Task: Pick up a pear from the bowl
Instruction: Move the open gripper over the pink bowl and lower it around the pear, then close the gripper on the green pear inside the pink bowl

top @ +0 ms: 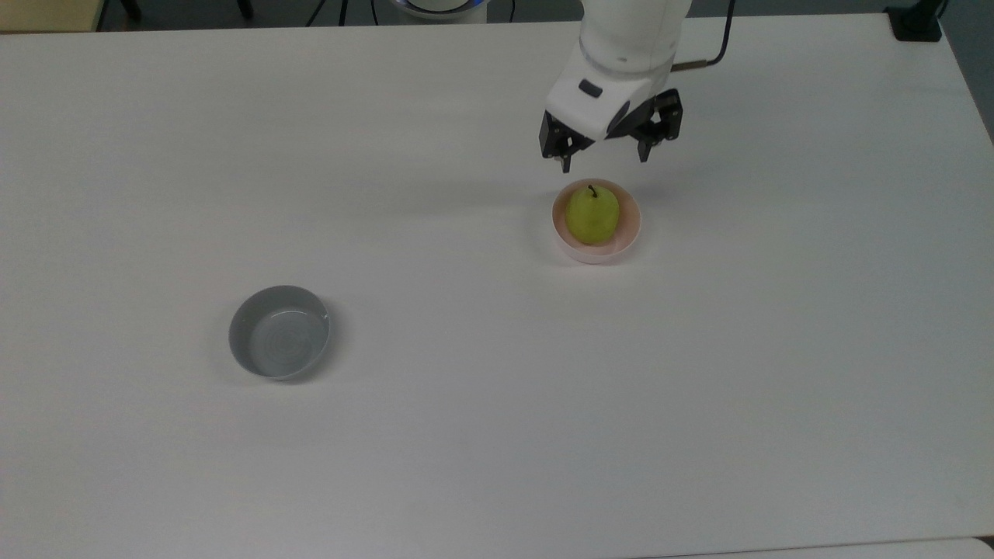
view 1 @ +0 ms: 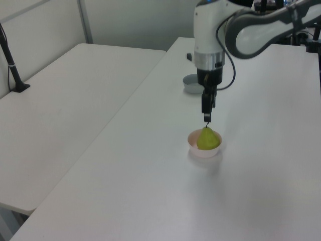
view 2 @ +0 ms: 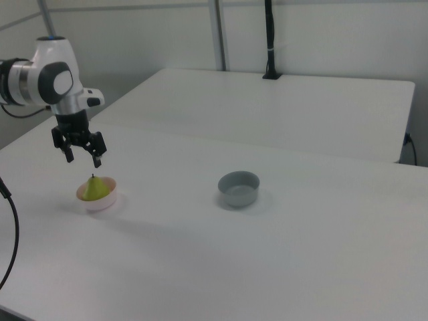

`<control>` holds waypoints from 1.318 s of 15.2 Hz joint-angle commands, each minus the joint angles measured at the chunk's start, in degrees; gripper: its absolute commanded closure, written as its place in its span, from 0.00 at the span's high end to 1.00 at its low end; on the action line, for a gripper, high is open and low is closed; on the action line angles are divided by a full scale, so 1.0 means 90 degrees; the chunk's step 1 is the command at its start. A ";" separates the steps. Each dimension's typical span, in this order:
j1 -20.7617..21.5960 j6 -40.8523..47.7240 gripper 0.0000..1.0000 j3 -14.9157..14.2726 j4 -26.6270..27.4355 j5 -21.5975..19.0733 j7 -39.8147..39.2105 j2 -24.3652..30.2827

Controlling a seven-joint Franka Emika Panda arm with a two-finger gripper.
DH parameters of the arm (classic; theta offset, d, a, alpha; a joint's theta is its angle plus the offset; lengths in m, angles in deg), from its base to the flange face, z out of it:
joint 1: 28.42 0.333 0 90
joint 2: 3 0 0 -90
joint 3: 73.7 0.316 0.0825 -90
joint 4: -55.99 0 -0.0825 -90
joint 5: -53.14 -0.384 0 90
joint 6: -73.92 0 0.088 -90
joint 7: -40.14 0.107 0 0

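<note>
On the white table (top: 466,435) we note a small yellow-green pear (top: 592,216) sitting in a round pale pink bowl (top: 630,231). Just above it, the black two-finger gripper (top: 604,163) hangs spread wide, empty. A grey bowl (top: 279,332) stands well apart.

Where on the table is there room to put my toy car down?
Lots of room. The table is bare between the grey bowl and the pink bowl, and all along the top view's bottom edge. The only busy spot is the pink bowl, where the pear sits with the open gripper above it.
</note>
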 commanded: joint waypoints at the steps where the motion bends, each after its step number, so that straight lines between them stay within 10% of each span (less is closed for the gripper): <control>1: 0.0133 -0.0546 0.97 -0.0024 0.0367 0.0133 0.0172 -0.0111; 17: 0.0134 -0.1104 0.87 -0.0014 0.0475 0.0309 0.0221 -0.0619; 20: 0.0134 -0.1113 0.65 -0.0014 0.0485 0.0309 0.0221 -0.0639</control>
